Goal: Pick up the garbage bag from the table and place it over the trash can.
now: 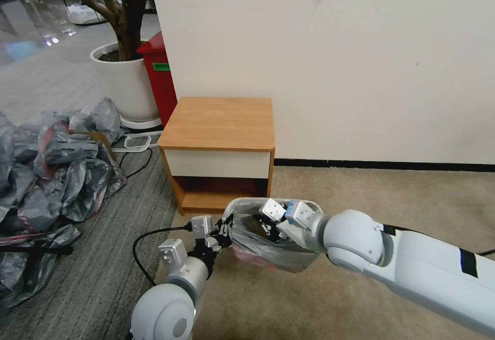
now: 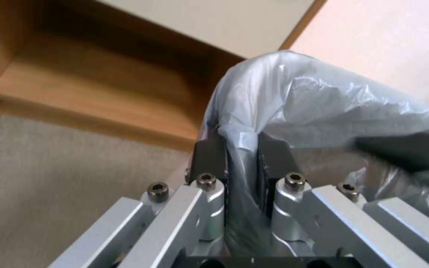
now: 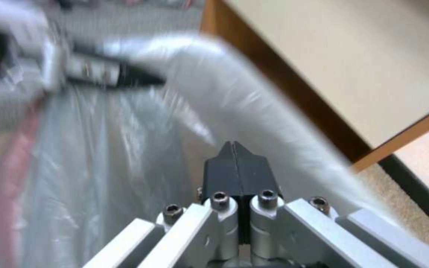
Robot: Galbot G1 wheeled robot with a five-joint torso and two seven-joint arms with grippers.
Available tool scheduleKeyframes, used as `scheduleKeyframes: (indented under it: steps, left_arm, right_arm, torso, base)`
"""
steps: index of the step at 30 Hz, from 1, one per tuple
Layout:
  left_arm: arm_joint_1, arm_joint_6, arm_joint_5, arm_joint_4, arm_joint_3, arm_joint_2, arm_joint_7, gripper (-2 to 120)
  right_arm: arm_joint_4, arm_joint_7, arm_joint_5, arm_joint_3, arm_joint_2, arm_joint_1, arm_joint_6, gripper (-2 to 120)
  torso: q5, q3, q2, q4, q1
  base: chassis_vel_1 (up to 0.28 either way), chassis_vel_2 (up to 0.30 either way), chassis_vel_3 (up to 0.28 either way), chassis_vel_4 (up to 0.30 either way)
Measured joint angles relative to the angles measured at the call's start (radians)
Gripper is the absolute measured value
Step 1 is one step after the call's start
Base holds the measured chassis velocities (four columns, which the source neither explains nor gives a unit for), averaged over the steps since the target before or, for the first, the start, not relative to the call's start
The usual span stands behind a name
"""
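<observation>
Step in hand: fitting stage, judged from the layout. The garbage bag [image 1: 268,237] is off the tabletop [image 1: 221,122], which is bare, and sits on the carpet just in front of the nightstand's open shelf, stretched over a boxy form. That form is presumably the trash can, but plastic covers it all round, so its walls can't be made out.

Left tool [image 1: 223,232] is at the bag's 9 o'clock edge in the head view. The left wrist view has its pads [image 2: 209,156] pinching a fold of the bag [image 2: 324,96] at the mouth corner, film running down between them.

Right tool [image 1: 273,229] reaches in from 3 o'clock and sits inside the bag's mouth near centre. In the right wrist view its pads [image 3: 235,169] are pressed together tip to tip. Whether any film is caught between them can't be told; the bag [image 3: 244,89] drapes close behind.

Bag's mouth points up, toward the head camera. Long axis runs roughly 9-to-3 across the head view, parallel to the nightstand front. Pink-red band [image 1: 247,254] lies low on the near side, around 6 o'clock.

Next move likely calls for dragging the mouth edge down past the rim on every side, keeping it taut without tearing the thin film, then letting go.
</observation>
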Motion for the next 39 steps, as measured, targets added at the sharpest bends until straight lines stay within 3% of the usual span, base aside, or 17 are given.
scheduleKeyframes:
  steps: [3,5,8,11,13,17,21,23,27,29,34,39]
  left_arm:
    - [0.009,0.0,-0.015,0.004,-0.01,-0.002,-0.004,9]
    - [0.025,0.0,-0.031,0.009,-0.025,-0.007,-0.006,9]
    - [0.044,-0.002,-0.048,0.013,-0.037,-0.012,-0.007,9]
    - [0.082,-0.003,-0.088,0.013,-0.06,-0.024,-0.014,9]
    - [0.088,-0.003,-0.093,0.012,-0.064,-0.025,-0.015,9]
    - [0.129,-0.003,-0.1,0.004,-0.084,-0.029,-0.015,9]
    - [0.148,0.002,-0.1,0.002,-0.09,-0.028,-0.015,9]
    - [0.17,0.018,-0.086,-0.004,-0.091,-0.028,-0.014,9]
    - [0.184,0.029,-0.052,-0.005,-0.094,-0.025,0.007,9]
    - [0.186,0.034,-0.048,-0.005,-0.095,-0.023,0.013,9]
    - [0.203,0.064,-0.011,0.017,-0.106,-0.01,0.063,9]
    - [0.202,0.062,0.007,0.04,-0.107,-0.01,0.069,9]
  right_arm:
    - [0.03,0.013,-0.001,0.089,-0.008,-0.088,0.043,0]
    - [0.059,0.092,-0.021,0.168,-0.002,-0.209,0.137,0]
    - [0.082,0.181,-0.053,0.236,0.032,-0.326,0.19,0]
    - [0.112,0.234,-0.171,0.402,0.143,-0.554,0.248,15]
    - [0.116,0.235,-0.193,0.428,0.163,-0.587,0.26,18]
    - [0.136,0.235,-0.34,0.579,0.324,-0.787,0.35,37]
    - [0.15,0.233,-0.413,0.633,0.409,-0.868,0.396,44]
    - [0.165,0.226,-0.529,0.684,0.521,-0.962,0.473,59]
    - [0.174,0.215,-0.585,0.725,0.588,-1.032,0.541,73]
    - [0.175,0.214,-0.589,0.735,0.599,-1.047,0.554,76]
    - [0.164,0.21,-0.595,0.814,0.62,-1.158,0.652,100]
    - [0.152,0.209,-0.591,0.829,0.621,-1.202,0.689,100]
  torso:
    - [-0.0002,0.0,0.0,-0.0001,0.0]
    - [-0.0001,0.0,0.0,-0.0002,0.0]
    - [-0.0002,0.0,0.0,0.0001,0.0]
    - [-0.0001,0.0,0.0,0.0,0.0]
    - [-0.0001,0.0,0.0,-0.0003,0.0]
    - [-0.0001,0.0,0.0,-0.0002,0.0]
    - [-0.0002,0.0,0.0,-0.0002,0.0]
    - [-0.0003,0.0,0.0,0.0,0.0]
    - [-0.0004,0.0,0.0,0.0,0.0]
    - [-0.0003,0.0,0.0,0.0,0.0]
    - [-0.0001,0.0,0.0,-0.0001,0.0]
    - [0.0001,0.0,0.0,0.0,0.0]
  base:
    - [0.0,0.0,0.0,0.0]
    - [0.0,0.0,0.0,0.0]
    - [0.0,0.0,0.0,0.0]
    - [0.0,0.0,0.0,0.0]
    - [0.0,0.0,0.0,0.0]
    - [0.0,0.0,0.0,0.0]
    - [0.0,0.0,0.0,0.0]
    - [0.0,0.0,0.0,0.0]
    - [0.0,0.0,0.0,0.0]
    - [0.0,0.0,0.0,0.0]
    - [0.0,0.0,0.0,0.0]
    - [0.0,0.0,0.0,0.0]
